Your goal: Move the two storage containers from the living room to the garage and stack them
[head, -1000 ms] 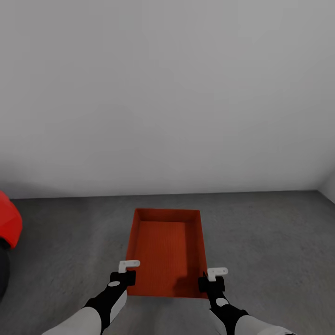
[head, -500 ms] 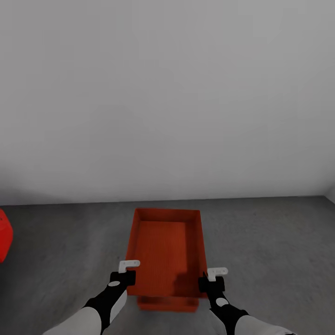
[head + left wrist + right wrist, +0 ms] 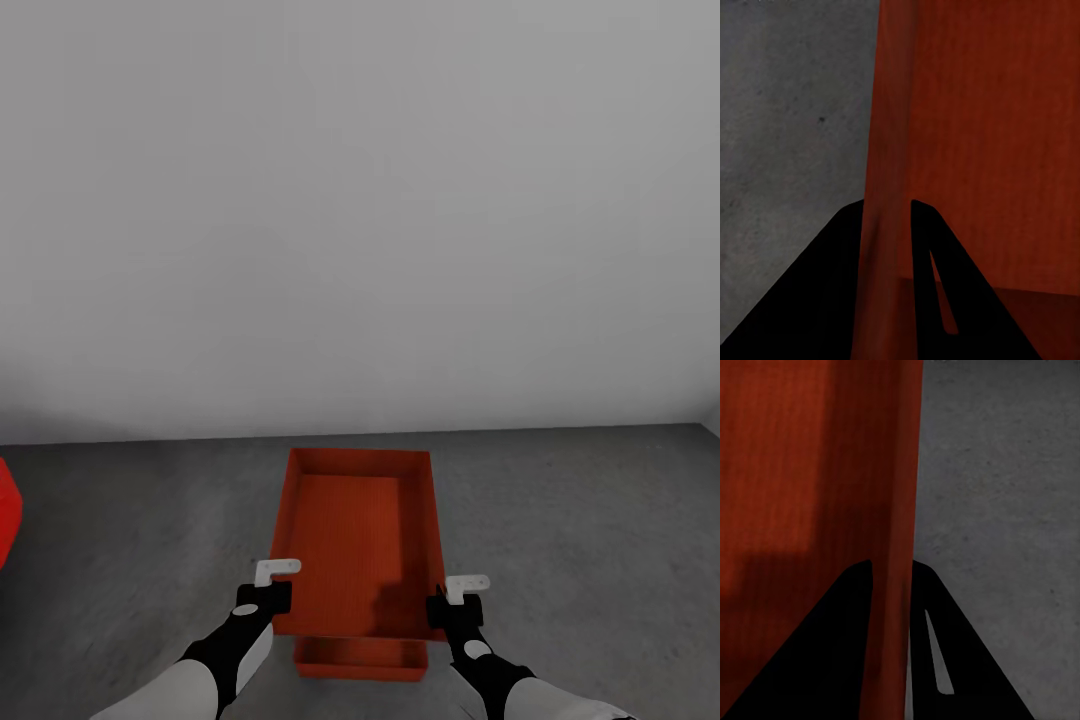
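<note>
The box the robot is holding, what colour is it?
Orange-red. The held storage container shows best in the head view, above the dark grey floor.

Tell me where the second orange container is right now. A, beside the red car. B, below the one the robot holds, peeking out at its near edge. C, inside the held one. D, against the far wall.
B: the second container shows on the floor just under the near edge of the held container, which the left gripper and right gripper clamp by its side walls.
</note>
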### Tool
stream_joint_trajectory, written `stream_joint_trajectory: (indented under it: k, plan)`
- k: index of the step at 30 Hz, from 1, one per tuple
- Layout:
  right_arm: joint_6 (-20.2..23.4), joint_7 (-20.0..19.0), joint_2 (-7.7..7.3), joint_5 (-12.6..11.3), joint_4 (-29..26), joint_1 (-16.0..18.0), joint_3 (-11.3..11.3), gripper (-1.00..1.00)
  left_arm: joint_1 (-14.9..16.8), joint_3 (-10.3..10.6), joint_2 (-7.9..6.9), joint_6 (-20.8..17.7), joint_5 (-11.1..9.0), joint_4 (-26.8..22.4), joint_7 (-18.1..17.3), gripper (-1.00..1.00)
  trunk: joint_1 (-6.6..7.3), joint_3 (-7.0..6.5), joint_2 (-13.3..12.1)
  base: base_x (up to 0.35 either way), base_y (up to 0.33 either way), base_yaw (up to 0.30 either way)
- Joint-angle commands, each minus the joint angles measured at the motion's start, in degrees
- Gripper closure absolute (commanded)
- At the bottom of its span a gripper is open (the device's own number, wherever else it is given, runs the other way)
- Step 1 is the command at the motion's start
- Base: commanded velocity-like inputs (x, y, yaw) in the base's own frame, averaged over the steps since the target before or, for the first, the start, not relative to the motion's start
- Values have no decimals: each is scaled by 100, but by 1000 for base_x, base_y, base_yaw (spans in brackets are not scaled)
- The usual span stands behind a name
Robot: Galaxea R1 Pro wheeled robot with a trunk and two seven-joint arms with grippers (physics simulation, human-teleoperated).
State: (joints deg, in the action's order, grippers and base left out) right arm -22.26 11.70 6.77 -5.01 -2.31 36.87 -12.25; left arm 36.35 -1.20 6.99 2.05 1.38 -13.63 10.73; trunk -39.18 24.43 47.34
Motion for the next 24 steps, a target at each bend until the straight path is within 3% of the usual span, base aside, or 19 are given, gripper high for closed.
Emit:
stream_joint_trajectory:
  k: [1,24]
  plan:
    - [-42,34,0,-140,11,4,38,100,8,-82,4,14,20,1,43,100,-1,6,5,0,0,0]
    - [-42,34,0,-140,11,4,38,100,8,-90,13,14,20,0,47,100,-1,8,5,0,61,0]
